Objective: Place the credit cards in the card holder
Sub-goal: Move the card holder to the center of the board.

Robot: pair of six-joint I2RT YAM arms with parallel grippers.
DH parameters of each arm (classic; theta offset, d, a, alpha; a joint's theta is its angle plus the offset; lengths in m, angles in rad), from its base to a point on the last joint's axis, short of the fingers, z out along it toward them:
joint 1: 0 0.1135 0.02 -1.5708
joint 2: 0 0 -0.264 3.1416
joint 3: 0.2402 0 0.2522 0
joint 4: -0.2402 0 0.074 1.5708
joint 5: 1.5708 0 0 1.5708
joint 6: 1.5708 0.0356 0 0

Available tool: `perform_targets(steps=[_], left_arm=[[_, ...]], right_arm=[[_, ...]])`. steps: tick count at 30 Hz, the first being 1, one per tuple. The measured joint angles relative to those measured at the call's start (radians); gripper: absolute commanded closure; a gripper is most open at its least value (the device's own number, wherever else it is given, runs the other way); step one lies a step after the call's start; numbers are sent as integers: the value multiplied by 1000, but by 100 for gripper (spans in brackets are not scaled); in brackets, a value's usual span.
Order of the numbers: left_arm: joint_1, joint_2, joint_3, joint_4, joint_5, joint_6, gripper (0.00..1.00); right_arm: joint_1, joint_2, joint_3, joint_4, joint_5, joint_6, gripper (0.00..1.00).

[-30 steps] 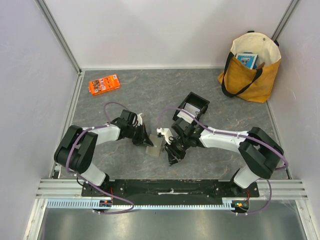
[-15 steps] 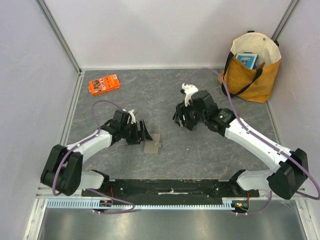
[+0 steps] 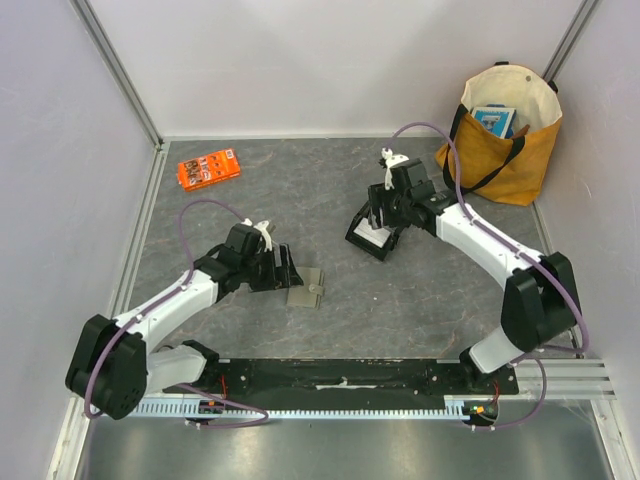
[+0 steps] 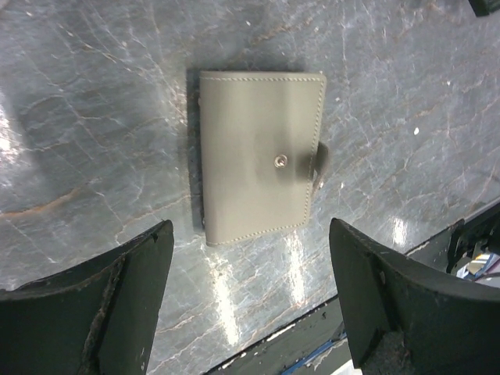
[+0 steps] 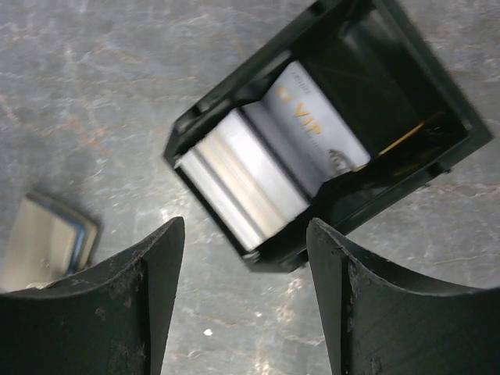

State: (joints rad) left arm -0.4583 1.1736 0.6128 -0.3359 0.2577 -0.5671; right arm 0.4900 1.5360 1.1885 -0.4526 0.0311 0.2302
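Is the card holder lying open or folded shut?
Folded shut: the card holder lies flat on the table with only its outer taupe face showing, no inner face visible.

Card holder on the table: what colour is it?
Taupe-grey card holder, best seen in the left wrist view.

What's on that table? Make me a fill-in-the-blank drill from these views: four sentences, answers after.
1. The card holder lies flat and ___, its snap button facing up.
2. The credit cards sit in the ___ tray.
3. One card's gold letters read ___.
4. The open left hand faces the card holder; the open right hand hangs over the ___.
Answers: closed; black; VIP; tray.
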Motion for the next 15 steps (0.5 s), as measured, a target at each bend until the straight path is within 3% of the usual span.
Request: perform_targets(steps=[9, 15], left_arm=[[-61, -32, 5, -10, -21, -1, 14], [-67, -32, 18, -8, -21, -1, 14]], right_arm=[[-208, 101, 32, 85, -81, -21, 29], [-262, 220, 97, 118, -194, -21, 30]])
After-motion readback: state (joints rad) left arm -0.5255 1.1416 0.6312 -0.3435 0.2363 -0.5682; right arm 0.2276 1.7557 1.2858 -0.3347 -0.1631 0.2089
